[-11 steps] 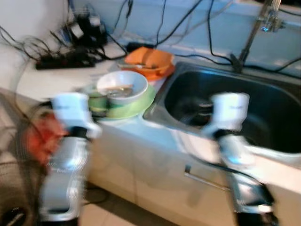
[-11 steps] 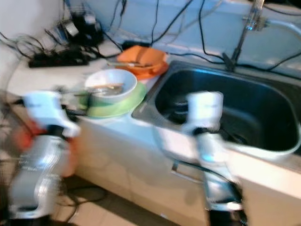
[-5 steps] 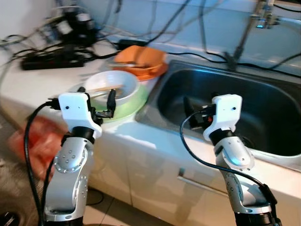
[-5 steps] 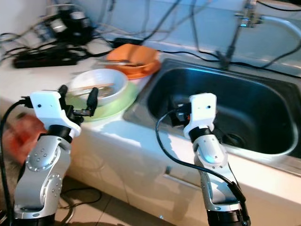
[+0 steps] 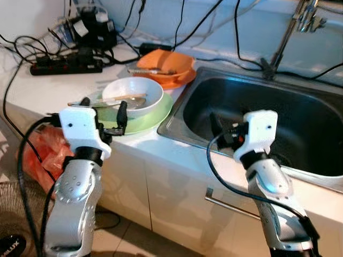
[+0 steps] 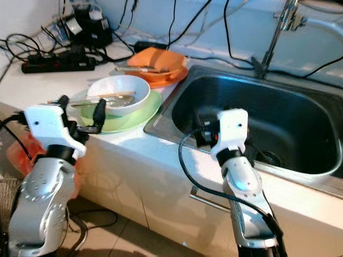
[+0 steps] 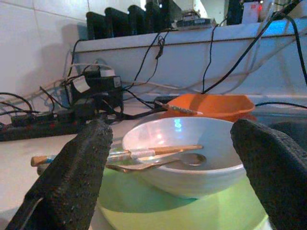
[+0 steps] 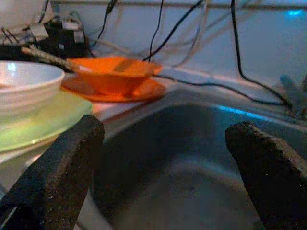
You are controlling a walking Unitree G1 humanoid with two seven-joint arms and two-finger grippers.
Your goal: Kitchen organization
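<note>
A white bowl (image 5: 133, 96) holding chopsticks (image 7: 144, 152) and a spoon (image 7: 158, 162) sits on a green plate (image 5: 155, 115) on the counter, left of the sink (image 5: 268, 118). Behind it, an orange bowl (image 5: 165, 64) rests on an orange plate (image 8: 110, 91). My left gripper (image 5: 103, 110) is open at the plate's front edge, level with the white bowl, its fingers (image 7: 67, 177) either side of it in the left wrist view. My right gripper (image 5: 220, 131) is open and empty over the sink's front left corner, its fingers (image 8: 53, 177) wide apart.
A faucet (image 5: 300, 21) stands behind the sink. A black power strip (image 5: 67, 65), a charger and many cables crowd the back of the counter. A red bag (image 5: 40, 152) lies on the floor at the left. A cabinet handle (image 5: 236, 206) runs below the counter edge.
The camera has swung and steadied, so the blur is gone. Both arms stay raised before the counter with open grippers, and the dishes have not moved.
</note>
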